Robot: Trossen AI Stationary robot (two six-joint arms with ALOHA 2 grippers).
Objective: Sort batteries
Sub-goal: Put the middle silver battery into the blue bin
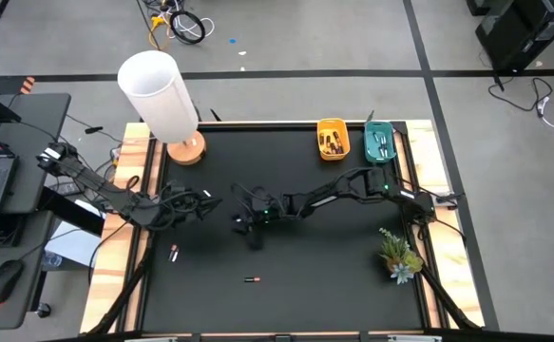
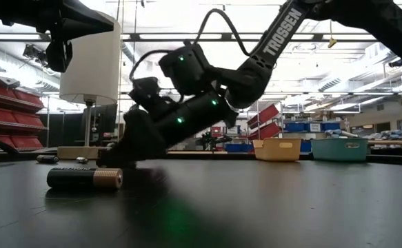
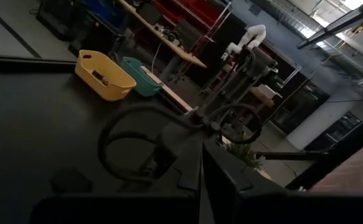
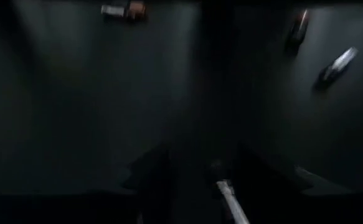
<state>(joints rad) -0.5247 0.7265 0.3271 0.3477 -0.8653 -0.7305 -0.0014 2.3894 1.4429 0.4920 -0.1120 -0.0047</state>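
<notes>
Loose batteries lie on the black table (image 1: 334,285): one (image 1: 174,253) near the left edge, a dark one with a copper end (image 1: 251,280) (image 2: 85,179) toward the near edge. My right gripper (image 1: 248,226) (image 2: 114,163) reaches to the table's middle, slanting down with its tips at the table top. Its fingers stand apart on either side of a silver battery (image 4: 231,200). My left gripper (image 1: 205,201) hangs above the table's left part, pointing level and shut, with nothing visible between its fingers (image 3: 221,186). My right gripper comes slanting down from the table's right side, and its two fingers stand on either side of the silver battery's end (image 4: 226,190), which lies on the table. Whether the fingers touch the battery, I cannot tell.
A yellow tray (image 1: 333,139) and a teal tray (image 1: 379,142) stand at the far right, both with batteries inside. A white lamp (image 1: 162,95) stands at the far left corner, a small plant (image 1: 400,255) at the right edge. Two more batteries (image 4: 296,28) (image 4: 337,65) lie ahead of my right gripper.
</notes>
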